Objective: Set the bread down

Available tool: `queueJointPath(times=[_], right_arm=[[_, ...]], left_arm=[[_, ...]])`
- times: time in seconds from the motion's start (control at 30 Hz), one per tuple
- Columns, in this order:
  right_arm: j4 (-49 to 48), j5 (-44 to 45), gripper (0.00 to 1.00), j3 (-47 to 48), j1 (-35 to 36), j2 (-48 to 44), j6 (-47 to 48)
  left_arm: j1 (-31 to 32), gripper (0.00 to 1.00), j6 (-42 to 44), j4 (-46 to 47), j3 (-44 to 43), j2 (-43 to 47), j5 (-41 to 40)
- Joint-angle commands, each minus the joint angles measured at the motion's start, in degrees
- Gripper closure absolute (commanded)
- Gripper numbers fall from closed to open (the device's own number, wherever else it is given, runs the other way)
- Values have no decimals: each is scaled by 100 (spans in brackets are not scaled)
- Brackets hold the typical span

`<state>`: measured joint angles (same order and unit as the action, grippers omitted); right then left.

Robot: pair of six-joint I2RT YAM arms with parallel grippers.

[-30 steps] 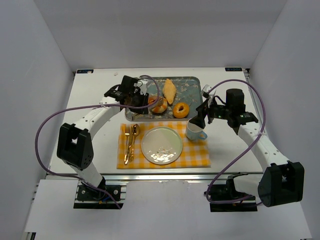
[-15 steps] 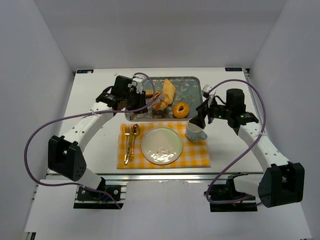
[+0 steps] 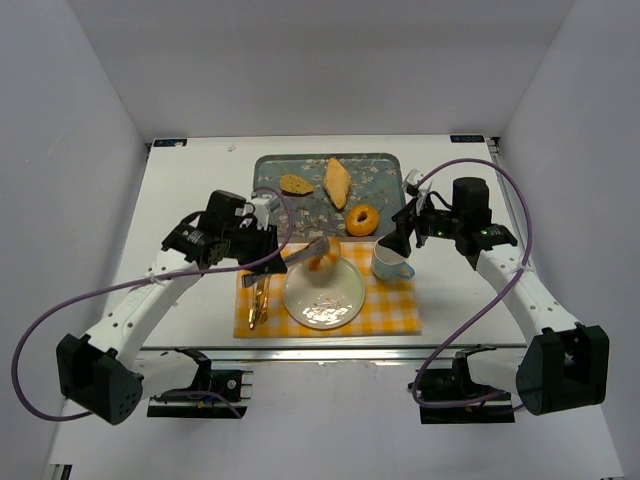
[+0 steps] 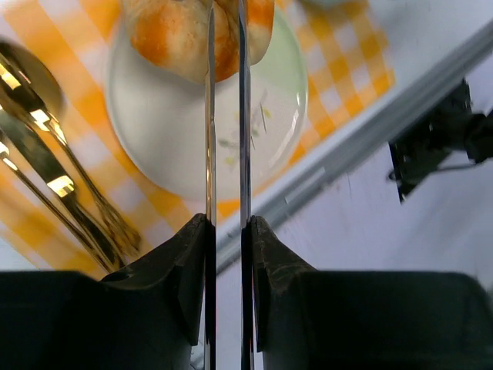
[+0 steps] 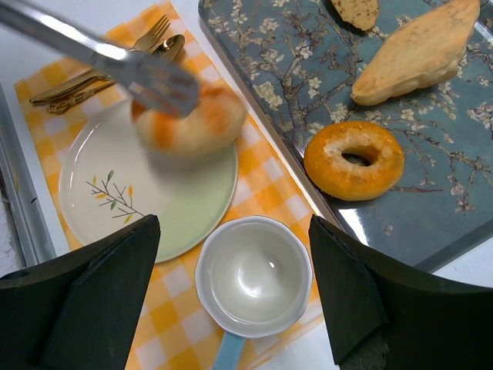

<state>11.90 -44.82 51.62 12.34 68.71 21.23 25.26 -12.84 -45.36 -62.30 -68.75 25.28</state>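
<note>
The bread (image 3: 319, 263), a round golden-orange bun, is pinched between the tips of metal tongs (image 3: 300, 254) and hangs just above the far part of the white plate (image 3: 335, 300). My left gripper (image 3: 268, 255) is shut on the tongs' two arms. In the left wrist view the tongs (image 4: 209, 116) run from my gripper (image 4: 225, 231) to the bun (image 4: 169, 31) over the plate (image 4: 177, 146). My right gripper (image 5: 231, 254) is open and empty above the white cup (image 5: 254, 274). The right wrist view also shows the bun (image 5: 204, 123) in the tongs (image 5: 115, 65).
The flowered tray (image 3: 300, 205) at the back holds a ring doughnut (image 3: 361, 219), a long pale pastry (image 3: 339, 181) and a flat brown piece (image 3: 296, 184). Gold cutlery (image 3: 259, 290) lies left of the plate on the yellow checked cloth (image 3: 390, 310). The cup (image 3: 390, 265) stands right of the plate.
My left arm has swung back from the tray toward the near edge, carrying the bun in the tongs to above the plate. The right arm has not moved.
</note>
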Motion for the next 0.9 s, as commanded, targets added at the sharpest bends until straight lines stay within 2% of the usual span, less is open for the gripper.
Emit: queueJointPath(times=[0.0,0.23,0.27,0.33,0.37,0.43,0.6,0.87], right_arm=[[-100,-159,17,68,-39,-112,21],[-144,-176,17,42,-39,-94,-5],[-144,-168,17,50,-39,-94,-5],[-109,-159,17,50,-39,-103,21],[-109,-159,17,50,-39,-112,39],[-83,-141,17,42,-39,-121,47],[-126,-185,17,-11,-30,-112,12],[-118,-212,17,-37,-39,-112,30]], left_arm=[[216,100,-447,-359,393,501,425],[814,98,-1150,159,1115,679,119],[953,88,-1220,194,1141,635,48],[1051,79,-1256,230,1142,582,-92],[1052,66,-1265,204,1115,565,-145],[1052,58,-1265,151,1028,591,-294],[1052,51,-1273,1,869,836,-568],[1052,48,-1396,28,834,1065,-638]])
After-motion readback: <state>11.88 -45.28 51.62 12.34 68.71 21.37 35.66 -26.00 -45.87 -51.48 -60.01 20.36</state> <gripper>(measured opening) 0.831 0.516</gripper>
